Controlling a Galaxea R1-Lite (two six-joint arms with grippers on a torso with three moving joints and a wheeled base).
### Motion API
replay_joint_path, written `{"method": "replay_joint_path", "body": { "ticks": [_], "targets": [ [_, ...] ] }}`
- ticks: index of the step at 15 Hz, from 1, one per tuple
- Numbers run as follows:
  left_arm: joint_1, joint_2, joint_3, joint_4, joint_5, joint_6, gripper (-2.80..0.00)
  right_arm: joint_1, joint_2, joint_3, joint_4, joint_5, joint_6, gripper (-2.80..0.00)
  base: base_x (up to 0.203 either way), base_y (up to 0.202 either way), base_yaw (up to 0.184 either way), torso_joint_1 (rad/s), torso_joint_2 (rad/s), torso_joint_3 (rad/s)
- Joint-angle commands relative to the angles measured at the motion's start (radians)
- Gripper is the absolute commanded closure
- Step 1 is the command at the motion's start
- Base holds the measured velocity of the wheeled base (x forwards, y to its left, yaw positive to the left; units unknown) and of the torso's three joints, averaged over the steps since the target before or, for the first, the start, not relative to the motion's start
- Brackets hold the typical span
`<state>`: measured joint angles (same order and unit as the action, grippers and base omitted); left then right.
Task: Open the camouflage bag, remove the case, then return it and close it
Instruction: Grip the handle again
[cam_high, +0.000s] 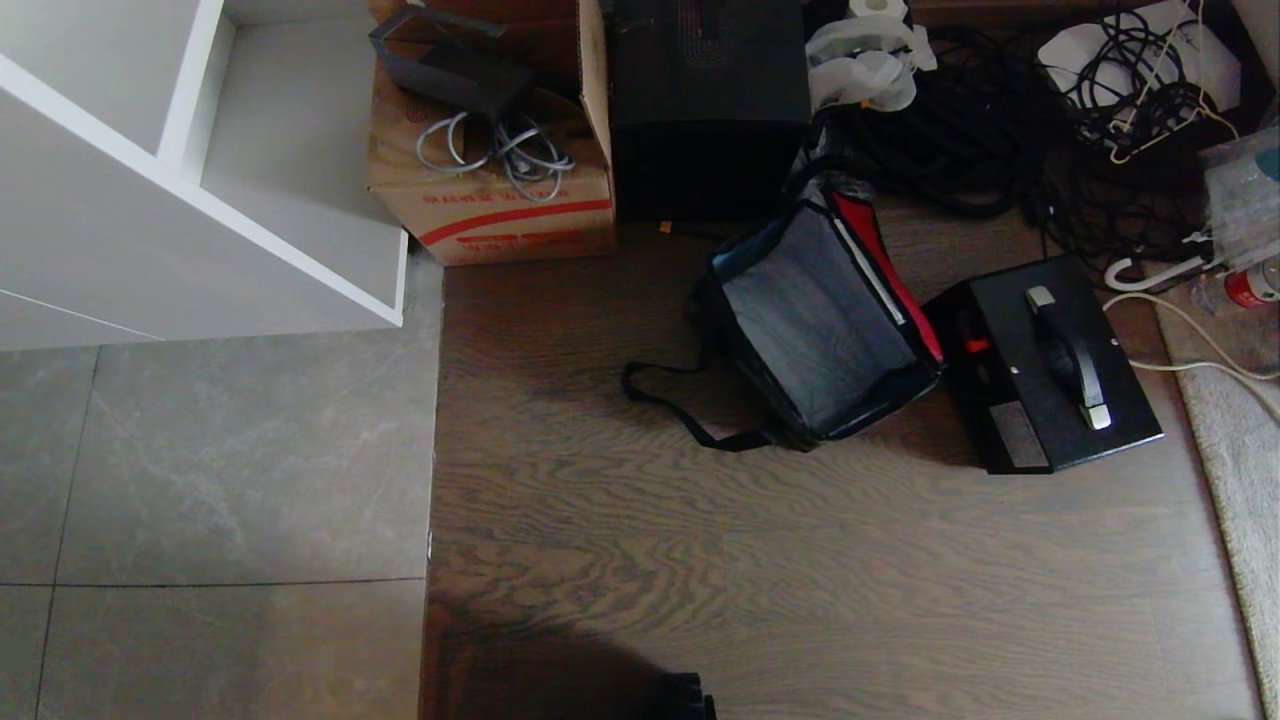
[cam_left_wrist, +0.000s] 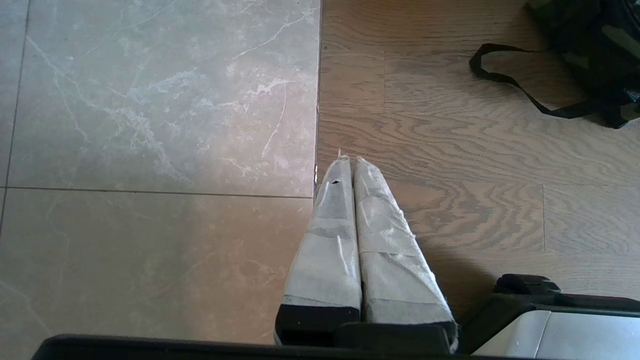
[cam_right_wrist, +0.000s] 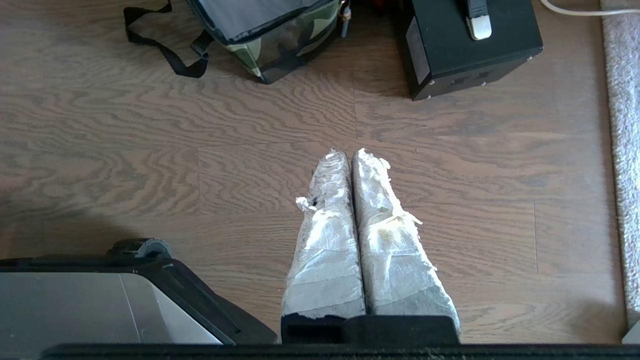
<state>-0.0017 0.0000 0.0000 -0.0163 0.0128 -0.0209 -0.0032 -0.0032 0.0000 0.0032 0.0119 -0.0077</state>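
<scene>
Bag (cam_high: 815, 325) of camouflage fabric sits open on the wood floor (cam_high: 800, 560), its mouth gaping upward with a grey inner panel and a red lining showing along the side toward the case; its black strap (cam_high: 680, 405) trails loose over the boards on the other side. Just beside it lies the case (cam_high: 1050, 365), flat on the floor outside the bag, handle (cam_high: 1068, 355) up (the silver brackets catch the light). Behind the bag stands a taller black box (cam_high: 710, 105), with a carton (cam_high: 495, 150) holding grey cable next to that, a white shelf unit (cam_high: 200, 170) over the tiled floor (cam_high: 210, 480), and a tangle of black cables (cam_high: 1000, 110) at the far side. Left gripper (cam_left_wrist: 346, 161) hangs over the seam between tile and wood, its taped fingers pressed together and holding nothing. Right gripper (cam_right_wrist: 350, 152) hangs above bare boards, well short of bag and case, fingers likewise closed and empty.
</scene>
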Motion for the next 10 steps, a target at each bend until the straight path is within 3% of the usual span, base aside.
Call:
{"method": "replay_joint_path", "body": {
  "ticks": [1, 10],
  "targets": [
    [0.0, 0.0, 0.011, -0.001, 0.0, -0.001, 0.0, 0.0, 0.003, 0.002, -0.003, 0.002, -0.003, 0.0, 0.0, 0.0, 0.0, 0.0, 0.0, 0.0],
    [0.0, 0.0, 0.011, -0.001, 0.001, -0.001, 0.0, 0.0, 0.003, -0.004, 0.001, 0.003, -0.014, 0.0, 0.0, 0.0, 0.0, 0.0, 0.0, 0.0]
  ]
}}
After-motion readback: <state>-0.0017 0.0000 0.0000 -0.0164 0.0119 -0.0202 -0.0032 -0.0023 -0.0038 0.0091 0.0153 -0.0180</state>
